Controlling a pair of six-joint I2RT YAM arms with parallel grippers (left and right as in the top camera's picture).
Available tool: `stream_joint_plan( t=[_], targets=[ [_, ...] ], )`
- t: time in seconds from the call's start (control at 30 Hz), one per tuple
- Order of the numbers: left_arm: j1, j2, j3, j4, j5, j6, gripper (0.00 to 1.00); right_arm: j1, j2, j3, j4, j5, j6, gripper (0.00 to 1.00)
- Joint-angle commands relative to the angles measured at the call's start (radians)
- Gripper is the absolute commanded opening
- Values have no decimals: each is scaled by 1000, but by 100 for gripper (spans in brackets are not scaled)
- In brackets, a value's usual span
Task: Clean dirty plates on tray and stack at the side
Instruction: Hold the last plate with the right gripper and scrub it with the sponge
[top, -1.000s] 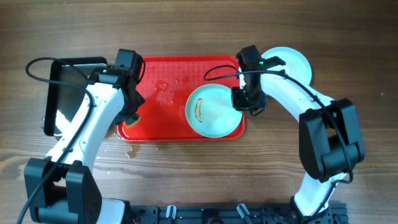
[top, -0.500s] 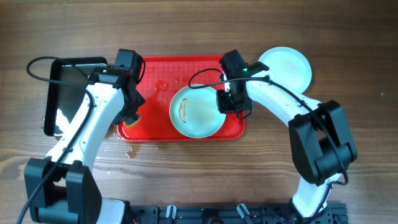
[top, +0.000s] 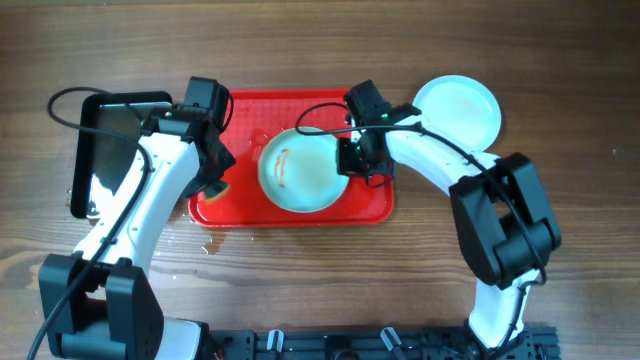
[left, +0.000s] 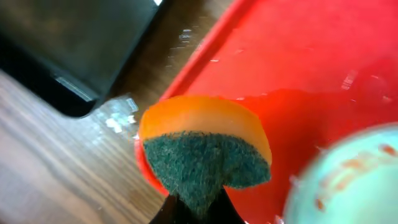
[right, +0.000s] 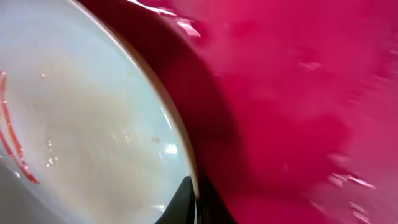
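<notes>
The right end effector, clamped on the smeared mint-white round plate, has dragged it along the red plastic tray toward the bench's left edge, where the left end effector clutches an orange-green sponge, ready to scrub.

A brown wood-grain table fills the overhead view under soft, even light.
</notes>
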Motion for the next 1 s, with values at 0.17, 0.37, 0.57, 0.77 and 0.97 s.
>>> stream_joint_plan(
  t=[0.17, 0.37, 0.57, 0.77, 0.97],
  targets=[
    [3, -8, -8, 121, 275, 258, 4, 121, 53, -5, 199, -14, 52, 4],
    [3, 11, -23, 151, 323, 270, 4, 156, 61, -5, 272, -3, 138, 4],
    [3, 39, -94, 256, 397, 270, 4, 158, 61, -5, 266, 19, 137, 5],
    [3, 104, -168, 378, 446, 292, 4, 158, 61, -5, 230, 18, 135, 4],
    [3, 159, -220, 517, 576, 371, 4, 158, 61, -5, 218, 19, 135, 4]
  ],
)
